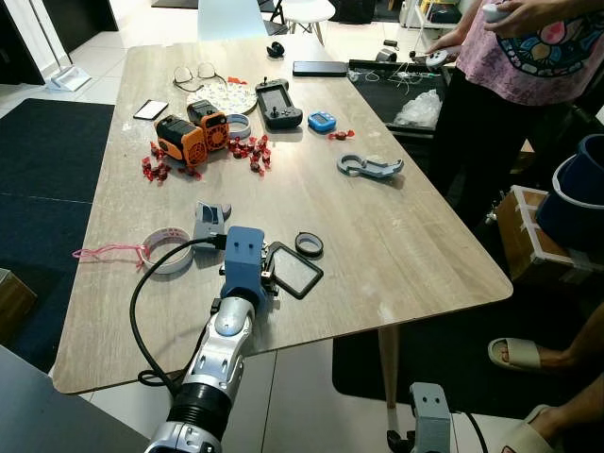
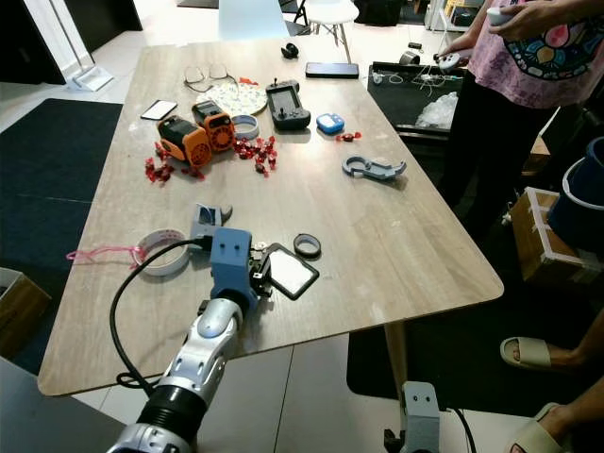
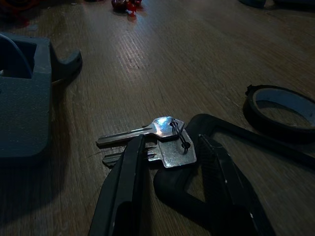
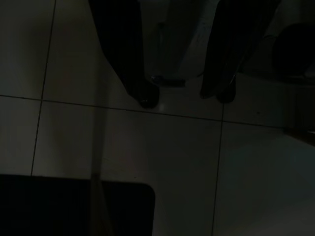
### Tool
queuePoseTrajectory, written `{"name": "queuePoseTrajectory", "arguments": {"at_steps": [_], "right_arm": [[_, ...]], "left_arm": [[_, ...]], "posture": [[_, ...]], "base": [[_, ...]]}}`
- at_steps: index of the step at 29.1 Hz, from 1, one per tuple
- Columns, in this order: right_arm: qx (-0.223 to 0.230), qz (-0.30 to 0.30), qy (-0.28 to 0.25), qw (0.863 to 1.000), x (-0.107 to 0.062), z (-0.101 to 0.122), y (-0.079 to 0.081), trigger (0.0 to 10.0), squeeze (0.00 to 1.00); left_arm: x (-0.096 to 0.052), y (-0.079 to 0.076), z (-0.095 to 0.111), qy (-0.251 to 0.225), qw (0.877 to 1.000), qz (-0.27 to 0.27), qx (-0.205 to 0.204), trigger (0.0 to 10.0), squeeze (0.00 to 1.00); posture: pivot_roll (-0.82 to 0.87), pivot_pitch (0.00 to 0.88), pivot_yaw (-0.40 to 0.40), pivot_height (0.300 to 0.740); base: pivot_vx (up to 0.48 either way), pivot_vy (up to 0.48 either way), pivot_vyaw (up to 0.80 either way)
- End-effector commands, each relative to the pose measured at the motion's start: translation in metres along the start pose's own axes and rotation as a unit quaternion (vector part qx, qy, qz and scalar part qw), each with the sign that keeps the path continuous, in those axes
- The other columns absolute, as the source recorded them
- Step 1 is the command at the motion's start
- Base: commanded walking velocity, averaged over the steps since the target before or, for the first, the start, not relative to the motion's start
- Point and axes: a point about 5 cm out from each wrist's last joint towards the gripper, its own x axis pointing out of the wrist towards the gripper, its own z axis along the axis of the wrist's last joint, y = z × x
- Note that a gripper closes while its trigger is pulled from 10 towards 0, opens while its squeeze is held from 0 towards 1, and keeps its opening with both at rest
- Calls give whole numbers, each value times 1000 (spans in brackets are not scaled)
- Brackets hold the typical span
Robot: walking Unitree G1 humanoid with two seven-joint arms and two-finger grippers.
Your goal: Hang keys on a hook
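Fingers (image 3: 130, 167) of left gripper (image 3: 170, 164) straddle two flat silver keys (image 3: 157, 142).

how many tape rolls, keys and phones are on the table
tape rolls: 3 (white, small black, one beside the orange device)
keys: 2, one bunch between the left gripper fingers
phones: 2 (black, white-edged)
total: 7
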Motion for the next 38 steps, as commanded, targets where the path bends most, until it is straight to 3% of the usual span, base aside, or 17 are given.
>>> {"name": "queuePoseTrajectory", "arguments": {"at_steps": [1,24,26,27,29,30,31,33,34,38], "right_arm": [[4,-3,13,1000,-2,-7,-1,10000,0],[4,-2,13,1000,-1,-6,0,10000,0],[4,-2,13,1000,-1,-6,0,10000,0],[5,-2,13,1000,-1,-6,0,10000,0],[5,-1,13,1000,-1,-7,1,10000,0],[5,-1,13,1000,-1,-7,1,10000,0],[5,-1,13,1000,-1,-7,1,10000,0],[5,-1,13,1000,-1,-7,1,10000,0],[5,-1,13,1000,-1,-7,1,10000,0],[5,-1,13,1000,-1,-6,1,10000,0]], "left_arm": [[-5,1,-13,28,1000,0,3,10000,0],[-3,-2,-14,40,999,22,-1,10000,0],[-3,-2,-14,40,999,24,-2,6118,0],[-2,-2,-14,41,999,24,-2,4667,0],[-2,-2,-14,41,999,27,-4,2941,0],[-2,-2,-14,42,999,27,-5,2941,0],[-2,-2,-14,42,999,28,-6,1882,0],[-2,-2,-14,42,999,28,-7,1882,0],[-2,-2,-14,42,999,29,-8,392,0],[-2,-2,-14,42,999,29,-9,0,0]], "posture": [[19,139,9,740],[21,139,10,740],[21,139,11,740],[21,139,11,740],[22,139,11,740],[22,139,11,740],[22,138,11,740],[22,138,11,740],[22,139,10,740],[22,139,10,740]], "base": [[0,0,0],[0,0,0],[0,0,0],[0,0,0],[0,0,0],[0,0,0],[0,0,0],[0,0,0],[0,0,0],[0,0,0]]}}
